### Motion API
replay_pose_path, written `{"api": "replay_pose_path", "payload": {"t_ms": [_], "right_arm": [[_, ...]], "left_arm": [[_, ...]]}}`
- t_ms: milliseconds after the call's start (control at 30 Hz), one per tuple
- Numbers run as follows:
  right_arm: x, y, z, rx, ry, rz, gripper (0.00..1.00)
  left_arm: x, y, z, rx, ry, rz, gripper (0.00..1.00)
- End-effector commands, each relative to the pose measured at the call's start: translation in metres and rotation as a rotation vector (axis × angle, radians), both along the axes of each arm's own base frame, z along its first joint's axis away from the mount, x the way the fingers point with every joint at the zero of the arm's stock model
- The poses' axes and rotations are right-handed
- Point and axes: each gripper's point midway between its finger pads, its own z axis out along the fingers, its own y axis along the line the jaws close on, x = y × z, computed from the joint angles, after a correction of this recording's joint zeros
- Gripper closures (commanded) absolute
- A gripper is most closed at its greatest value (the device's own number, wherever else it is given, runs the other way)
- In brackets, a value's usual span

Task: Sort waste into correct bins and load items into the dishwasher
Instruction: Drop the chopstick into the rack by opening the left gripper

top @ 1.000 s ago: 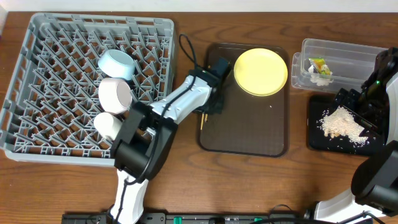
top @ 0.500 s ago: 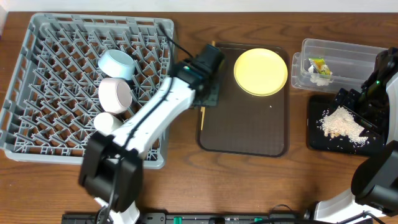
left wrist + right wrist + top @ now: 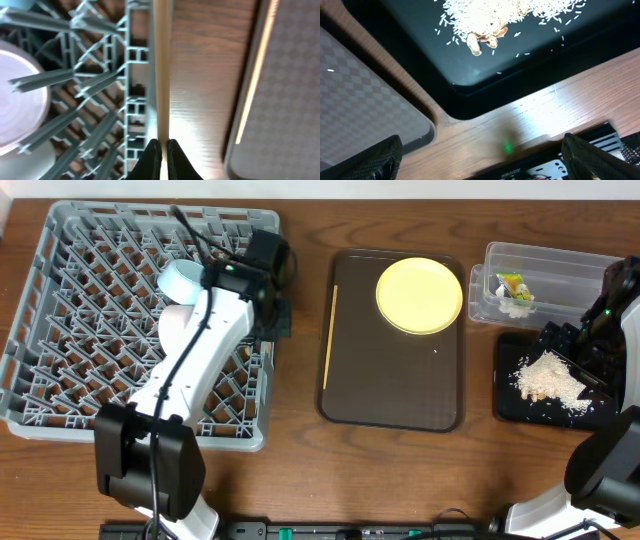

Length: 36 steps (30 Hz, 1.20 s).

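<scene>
While the left tool [image 3: 161,150] is pinching one thin wooden chopstick [image 3: 161,70] between its closed fingertips, that stick is running straight up the middle of the left wrist frame. It is lying alongside the outer wall of the large square grey plastic dish rack [image 3: 136,55], though whether it is touching that wall is hard to tell.

A second wooden chopstick [image 3: 329,335] is lying along the left edge of the dark brown serving tray [image 3: 400,395] at the centre of the overhead frame. A round yellow plate [image 3: 419,295] is sitting in that tray's upper right.

A light blue bowl [image 3: 188,280] and a white bowl [image 3: 176,330] are sitting in the rack at upper left, the white one partly under the left arm.

The right tool [image 3: 487,160] is hanging wide open and gripping nothing over the wooden worktop [image 3: 530,120]. It is just beside a corner of the shallow black rectangular tray [image 3: 470,85], which is carrying a pile of pale beige rice-like crumbs [image 3: 548,378].

At upper right of the overhead frame, the clear rectangular plastic tub [image 3: 565,270] is holding a yellow-green printed snack wrapper [image 3: 512,284] and crumpled white paper [image 3: 515,307].
</scene>
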Motion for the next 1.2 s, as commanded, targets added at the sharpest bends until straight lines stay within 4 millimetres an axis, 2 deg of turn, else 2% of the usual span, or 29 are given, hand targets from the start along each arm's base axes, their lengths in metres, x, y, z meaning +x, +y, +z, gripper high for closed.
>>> {"api": "replay_pose_path", "payload": {"t_ms": [0,200,500,733,800,833,867,933,1067,1167], "right_arm": [[0.000,0.000,0.007,-0.006,-0.025,-0.007,0.01],[0.000,0.000,0.007,-0.006,-0.025,-0.007,0.01],[-0.001,0.001,0.007,-0.005,-0.022,-0.007,0.01],[-0.001,0.001,0.007,-0.005,-0.022,-0.008,0.01],[-0.001,0.001,0.007,-0.005,-0.022,-0.008,0.01],[-0.001,0.001,0.007,-0.005,-0.022,-0.008,0.01],[-0.001,0.001,0.007,-0.005,-0.022,-0.008,0.01],[-0.001,0.001,0.007,-0.005,-0.022,-0.008,0.01],[-0.001,0.001,0.007,-0.005,-0.022,-0.008,0.01],[-0.001,0.001,0.007,-0.005,-0.022,-0.008,0.01]], "left_arm": [[0.001,0.014,0.001,0.021,0.000,0.005,0.94],[-0.002,0.033,-0.008,0.062,0.023,0.043,0.94],[-0.006,0.034,-0.033,0.076,0.043,-0.007,0.94],[-0.013,0.036,-0.045,0.086,0.067,-0.035,0.94],[-0.014,0.036,-0.045,0.087,0.068,-0.035,0.87],[-0.014,0.036,-0.045,0.086,0.068,-0.035,0.71],[-0.013,0.036,-0.045,0.086,0.066,-0.035,0.61],[-0.013,0.036,-0.045,0.086,0.064,-0.035,0.51],[-0.008,0.035,-0.038,0.080,0.041,-0.034,0.47],[0.001,0.030,-0.021,0.067,-0.016,-0.038,0.47]]}}
